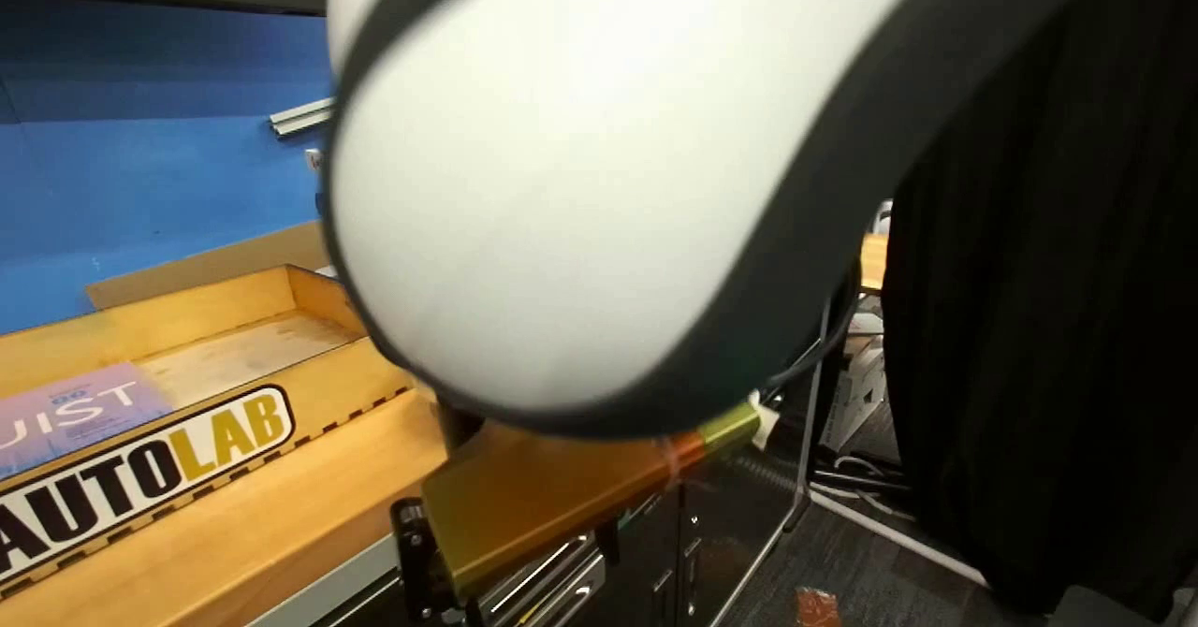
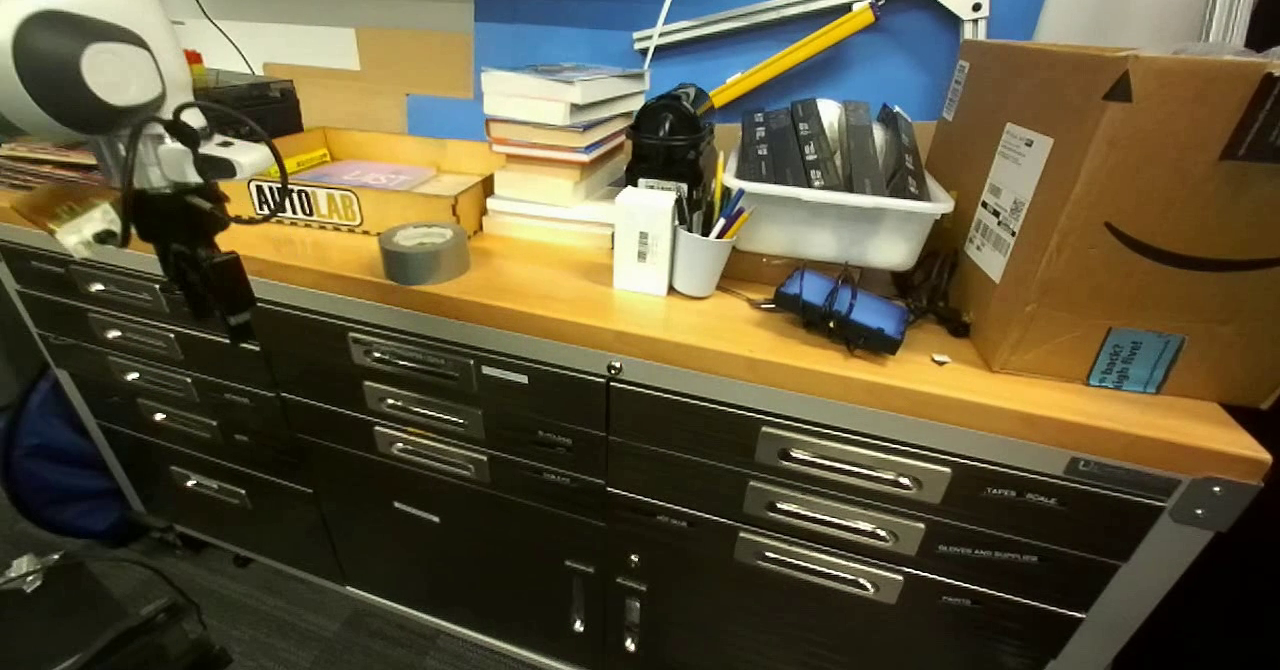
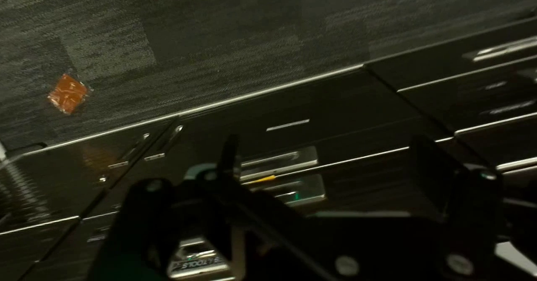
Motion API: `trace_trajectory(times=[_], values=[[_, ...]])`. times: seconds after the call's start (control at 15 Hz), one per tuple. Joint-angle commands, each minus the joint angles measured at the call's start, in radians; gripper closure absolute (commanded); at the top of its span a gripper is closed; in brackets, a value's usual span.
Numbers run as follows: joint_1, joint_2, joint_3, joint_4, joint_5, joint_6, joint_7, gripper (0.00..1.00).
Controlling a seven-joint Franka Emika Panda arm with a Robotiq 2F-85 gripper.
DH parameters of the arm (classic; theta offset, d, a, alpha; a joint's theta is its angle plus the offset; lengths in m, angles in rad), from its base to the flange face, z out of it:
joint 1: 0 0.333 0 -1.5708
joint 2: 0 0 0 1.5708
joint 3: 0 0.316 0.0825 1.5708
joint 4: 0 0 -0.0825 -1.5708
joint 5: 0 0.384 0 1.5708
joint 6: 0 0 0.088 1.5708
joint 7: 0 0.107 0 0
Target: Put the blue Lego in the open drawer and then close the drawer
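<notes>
Black in the wrist view, saw the gripper (image 3: 325,149) with its two fingers (image 3: 432,167) standing wide apart, holding nothing between them. In an exterior view, found it hanging downward before the bench (image 2: 550,280); could not tell its gap from the drawers (image 2: 690,430). Saw these black-fronted, with silver handles (image 2: 855,465), pushed in wherever visible; could not tell among them the task's drawer. Could not tell the place of the Lego either. On the bench, noticed the tape (image 2: 425,260) just in front of the tray (image 2: 405,207), books (image 2: 560,160) beside the tray, and farther along a white tub (image 2: 840,235) and a carton (image 2: 1160,190). On the floor (image 3: 251,25), saw a shiny orange piece (image 3: 68,94). In an exterior view, found the white arm (image 1: 562,187) hiding much of the scene.
</notes>
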Motion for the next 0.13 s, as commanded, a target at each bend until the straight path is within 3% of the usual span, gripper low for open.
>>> trace_trajectory(times=[0.0, 0.07], values=[[-0.026, -0.037, 0.036, 0.015, 0.068, -0.053, -0.075, 0.0], [-0.013, -0.067, 0.027, 0.032, 0.114, -0.092, -0.13, 0.0]])
